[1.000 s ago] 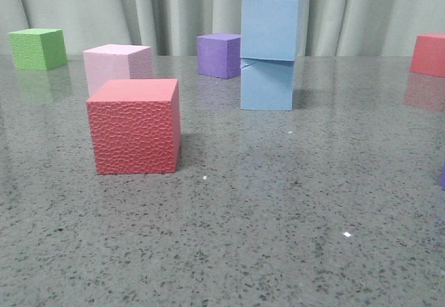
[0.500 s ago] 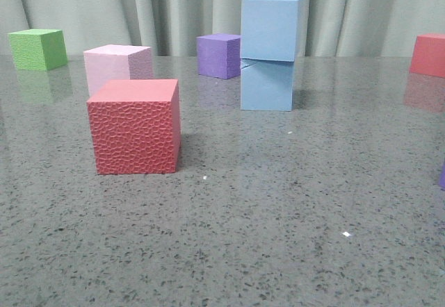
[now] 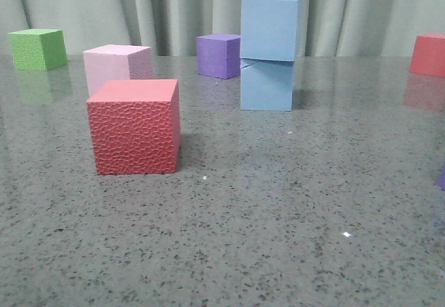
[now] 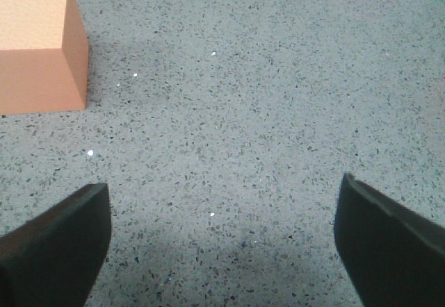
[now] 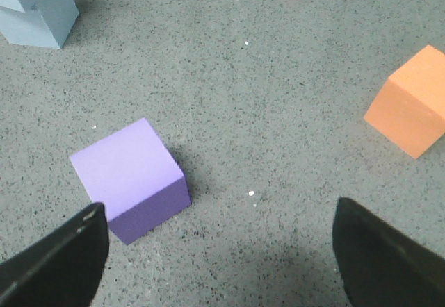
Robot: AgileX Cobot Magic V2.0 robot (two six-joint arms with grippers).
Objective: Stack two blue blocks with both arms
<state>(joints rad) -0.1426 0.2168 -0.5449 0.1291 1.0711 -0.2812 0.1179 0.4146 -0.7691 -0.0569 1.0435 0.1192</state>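
Blue is the colour that matters: the two blue blocks are now one tower. The top blue block (image 3: 271, 28) sits on the bottom blue block (image 3: 267, 85), far back on the speckled grey table (image 3: 278, 217), just in front of the curtain (image 3: 174, 8). A thin dark line shows where they meet, and on the left it opens into a small wedge, so the top block may not lie quite flat there.

None of the blocks has moved in the last second. The tower is in the same spot, standing the same way, and no arm shows in the front view in any of these pictures. That makes me think the stacking is done and the tower stands on its own.

Both arms are away from the tower. The left gripper (image 4: 222, 244) has its fingers spread wide with only bare table between them. An orange block (image 4: 38, 43) sits off to one side of it. The right gripper (image 5: 219, 255) is spread wide too and holds nothing. A light purple block (image 5: 132, 178) lies near one of its fingers, another orange block (image 5: 410, 102) is farther off, and a corner of the blue tower (image 5: 35, 12) peeks in at the edge.

Other blocks stand around: a bumpy red block (image 3: 135, 126) in front, a pink block (image 3: 117, 65) behind it, a green block (image 3: 37, 48) far left, and a dark purple block (image 3: 218, 55) beside the tower.
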